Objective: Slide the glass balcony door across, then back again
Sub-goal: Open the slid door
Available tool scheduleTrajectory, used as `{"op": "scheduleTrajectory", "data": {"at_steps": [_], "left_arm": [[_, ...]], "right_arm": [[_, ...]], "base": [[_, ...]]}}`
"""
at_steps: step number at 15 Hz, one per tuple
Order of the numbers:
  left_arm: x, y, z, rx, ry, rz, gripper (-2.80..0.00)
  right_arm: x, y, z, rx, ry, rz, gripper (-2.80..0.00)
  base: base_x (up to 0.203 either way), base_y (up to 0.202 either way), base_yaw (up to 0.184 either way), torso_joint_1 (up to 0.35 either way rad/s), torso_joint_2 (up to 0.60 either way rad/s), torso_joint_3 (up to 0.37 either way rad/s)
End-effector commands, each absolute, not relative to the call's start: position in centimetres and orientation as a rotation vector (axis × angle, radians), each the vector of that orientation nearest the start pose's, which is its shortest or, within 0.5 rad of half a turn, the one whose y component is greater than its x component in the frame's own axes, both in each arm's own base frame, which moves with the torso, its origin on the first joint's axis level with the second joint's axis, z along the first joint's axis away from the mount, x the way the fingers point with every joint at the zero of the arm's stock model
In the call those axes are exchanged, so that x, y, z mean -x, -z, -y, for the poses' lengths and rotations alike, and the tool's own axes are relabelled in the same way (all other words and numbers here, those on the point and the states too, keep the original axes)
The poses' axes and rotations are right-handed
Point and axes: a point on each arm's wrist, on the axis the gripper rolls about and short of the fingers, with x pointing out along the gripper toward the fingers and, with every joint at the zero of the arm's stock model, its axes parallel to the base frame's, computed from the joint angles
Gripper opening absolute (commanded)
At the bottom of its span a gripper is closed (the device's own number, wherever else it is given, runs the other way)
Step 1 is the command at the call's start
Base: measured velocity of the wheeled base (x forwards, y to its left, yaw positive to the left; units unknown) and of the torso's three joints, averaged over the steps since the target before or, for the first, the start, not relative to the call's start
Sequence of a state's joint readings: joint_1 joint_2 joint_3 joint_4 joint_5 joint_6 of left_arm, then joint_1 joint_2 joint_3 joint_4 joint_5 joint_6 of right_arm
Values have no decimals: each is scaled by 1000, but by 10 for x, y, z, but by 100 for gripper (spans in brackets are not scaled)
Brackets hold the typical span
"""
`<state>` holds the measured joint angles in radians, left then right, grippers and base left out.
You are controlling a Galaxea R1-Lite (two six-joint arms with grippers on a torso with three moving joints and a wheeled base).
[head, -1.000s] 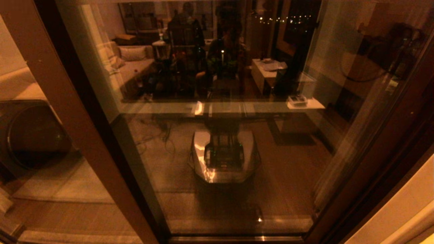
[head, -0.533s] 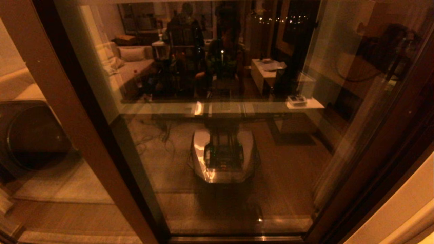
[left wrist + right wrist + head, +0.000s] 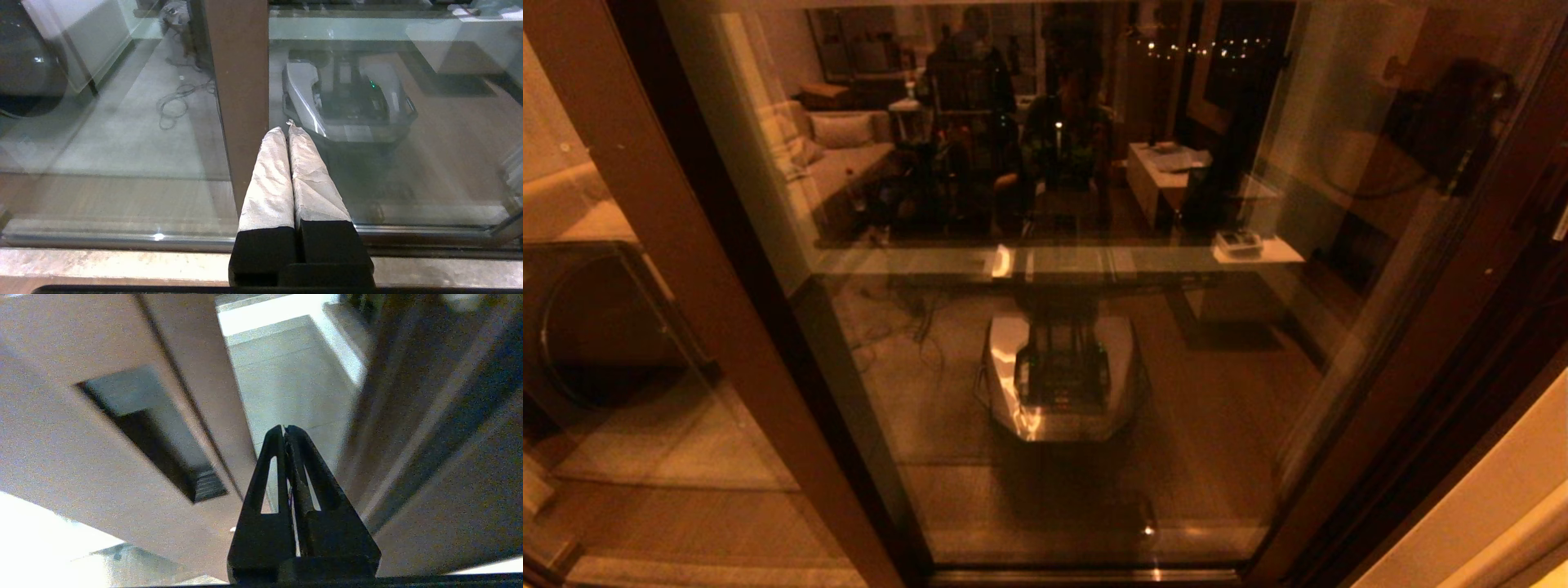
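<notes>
The glass balcony door fills the head view, a reflective pane in a dark brown frame, with its right stile slanting down the right side. In the right wrist view that stile carries a recessed dark handle. My right gripper is shut and empty, its tip beside the stile's edge, in the narrow opening between the stile and the dark jamb. My left gripper is shut and empty, low in front of the glass next to the lighter brown post. Neither gripper shows directly in the head view.
The wide light-brown post stands on the left, with a fixed glass panel and a round dark appliance behind it. A metal floor track runs along the bottom. A pale wall closes the lower right. The glass mirrors my base.
The door's right stile has shifted a little to the left, and a narrow gap has appeared at the right edge. The door's far edge has crept left behind the fixed panel.
</notes>
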<state>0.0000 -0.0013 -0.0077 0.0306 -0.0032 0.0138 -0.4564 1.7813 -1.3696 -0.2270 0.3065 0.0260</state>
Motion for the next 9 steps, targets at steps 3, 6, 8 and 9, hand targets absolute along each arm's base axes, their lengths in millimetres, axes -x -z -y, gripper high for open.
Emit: {"op": "scheduleTrajectory", "data": {"at_steps": [3,6,8,9], "left_arm": [[24,-74,0,-14,3,-20,-280],[24,-74,0,-14,3,-21,-280],[24,-74,0,-14,3,-20,-280],[24,-74,0,-14,3,-21,-280]], "right_arm": [[-322,-271,141,-106,132,-181,-280],[-325,-270,130,-116,103,-165,-280],[-324,-269,121,-119,82,-165,-280],[-324,-270,117,-130,70,-163,-280]], "base": [[0,0,0,0,0,0],[0,0,0,0,0,0],[0,0,0,0,0,0],[0,0,0,0,0,0]]}}
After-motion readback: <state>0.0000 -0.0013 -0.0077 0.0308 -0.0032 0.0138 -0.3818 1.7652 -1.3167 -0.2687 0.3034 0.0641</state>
